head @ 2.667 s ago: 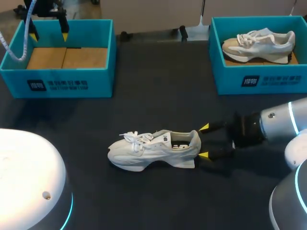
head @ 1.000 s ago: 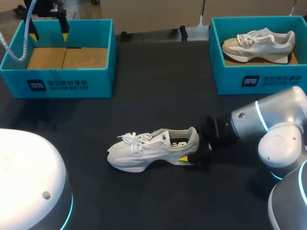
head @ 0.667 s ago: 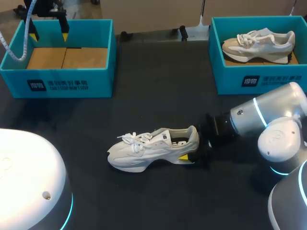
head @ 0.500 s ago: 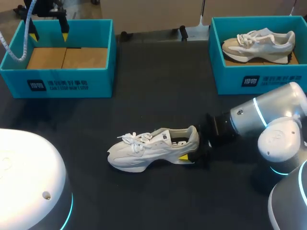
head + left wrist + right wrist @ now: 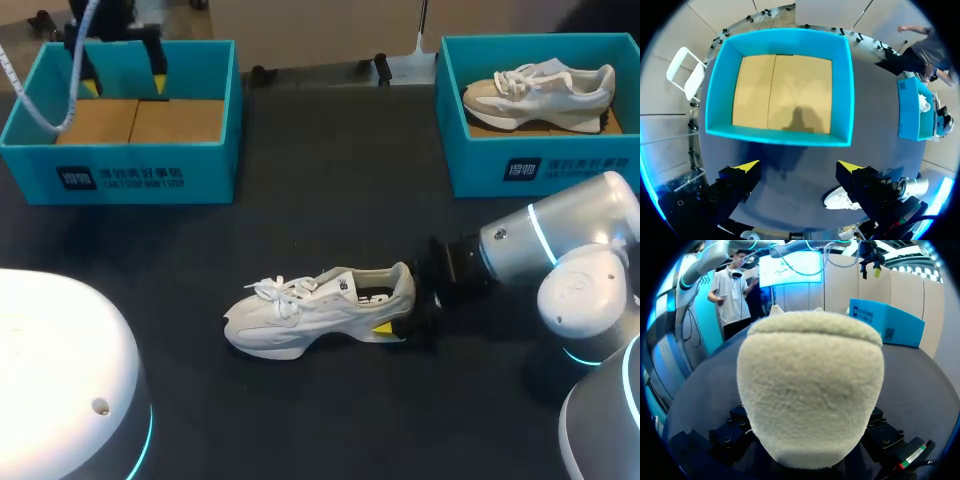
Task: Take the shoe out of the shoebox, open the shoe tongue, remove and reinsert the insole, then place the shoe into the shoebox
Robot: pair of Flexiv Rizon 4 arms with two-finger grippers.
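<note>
Right gripper [image 5: 403, 310] clamps the shoe [image 5: 310, 315] at its heel; left gripper [image 5: 798, 166] wide open above shoebox [image 5: 844, 90].

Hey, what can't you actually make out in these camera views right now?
- Hold of the right gripper on the shoe: the heel fills the right wrist view and covers it in the head view.
- The insole's toe end: head view, hidden inside the shoe.
- Most of the shoe, left wrist view: behind the left gripper.
</note>
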